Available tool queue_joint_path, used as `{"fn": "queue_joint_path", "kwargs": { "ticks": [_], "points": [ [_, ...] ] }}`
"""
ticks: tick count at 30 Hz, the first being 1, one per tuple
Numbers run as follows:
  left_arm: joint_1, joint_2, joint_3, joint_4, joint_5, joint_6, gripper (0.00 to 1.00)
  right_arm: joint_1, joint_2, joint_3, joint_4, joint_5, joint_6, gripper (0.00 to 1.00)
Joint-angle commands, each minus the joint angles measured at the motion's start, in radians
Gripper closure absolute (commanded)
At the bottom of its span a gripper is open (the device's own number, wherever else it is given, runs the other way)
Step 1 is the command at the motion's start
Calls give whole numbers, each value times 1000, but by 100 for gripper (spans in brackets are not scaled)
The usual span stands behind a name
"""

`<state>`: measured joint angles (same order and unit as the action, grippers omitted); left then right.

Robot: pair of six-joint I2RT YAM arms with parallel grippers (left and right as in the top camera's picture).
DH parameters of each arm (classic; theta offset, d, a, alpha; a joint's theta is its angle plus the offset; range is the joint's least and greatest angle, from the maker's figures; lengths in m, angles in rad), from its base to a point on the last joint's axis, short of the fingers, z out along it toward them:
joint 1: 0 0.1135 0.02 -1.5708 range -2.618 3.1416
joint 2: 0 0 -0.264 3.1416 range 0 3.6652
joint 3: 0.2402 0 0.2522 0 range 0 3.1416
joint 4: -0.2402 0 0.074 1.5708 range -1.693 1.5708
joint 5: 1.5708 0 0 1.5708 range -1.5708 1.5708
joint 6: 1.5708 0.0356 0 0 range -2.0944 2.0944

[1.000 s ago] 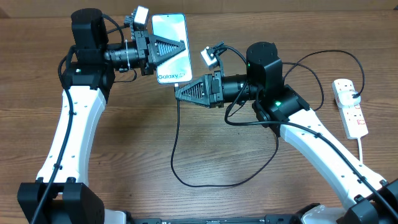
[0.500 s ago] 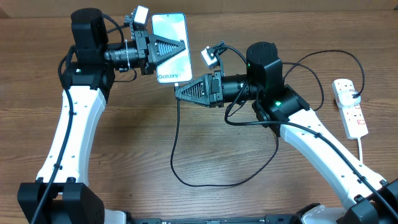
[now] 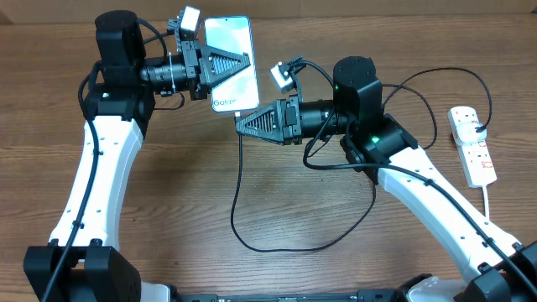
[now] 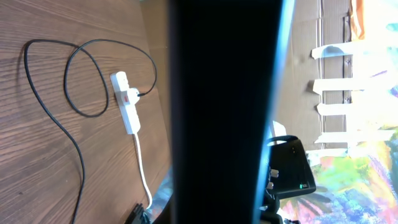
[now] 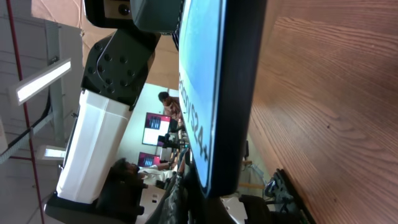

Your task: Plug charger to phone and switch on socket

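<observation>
My left gripper (image 3: 225, 63) is shut on the phone (image 3: 228, 38) and holds it above the table's far edge, light blue screen up. The phone's dark back fills the middle of the left wrist view (image 4: 224, 112). My right gripper (image 3: 245, 124) is shut on the tip of the charger and presses at the phone's lower end. The black cable (image 3: 237, 180) hangs from it, loops over the table and runs to the socket (image 3: 472, 144) at the right edge. In the right wrist view the phone (image 5: 205, 93) stands edge-on just above my jaws; the connector is hidden.
The socket's white cord (image 3: 489, 201) trails toward the front right. The socket (image 4: 127, 111) and cable loops (image 4: 62, 124) also show in the left wrist view. Both arms cross the table's middle and back.
My right gripper has stayed at the phone's lower end. The left arm has barely moved.
</observation>
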<state>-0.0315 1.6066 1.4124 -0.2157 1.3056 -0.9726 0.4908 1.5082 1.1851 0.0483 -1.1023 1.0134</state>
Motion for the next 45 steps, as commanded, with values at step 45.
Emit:
{"fn": "queue_joint_path", "kwargs": {
  "ticks": [45],
  "points": [
    [-2, -10, 13, 11, 26, -57, 96, -6, -22, 26, 28, 2, 34, 96]
  ]
}}
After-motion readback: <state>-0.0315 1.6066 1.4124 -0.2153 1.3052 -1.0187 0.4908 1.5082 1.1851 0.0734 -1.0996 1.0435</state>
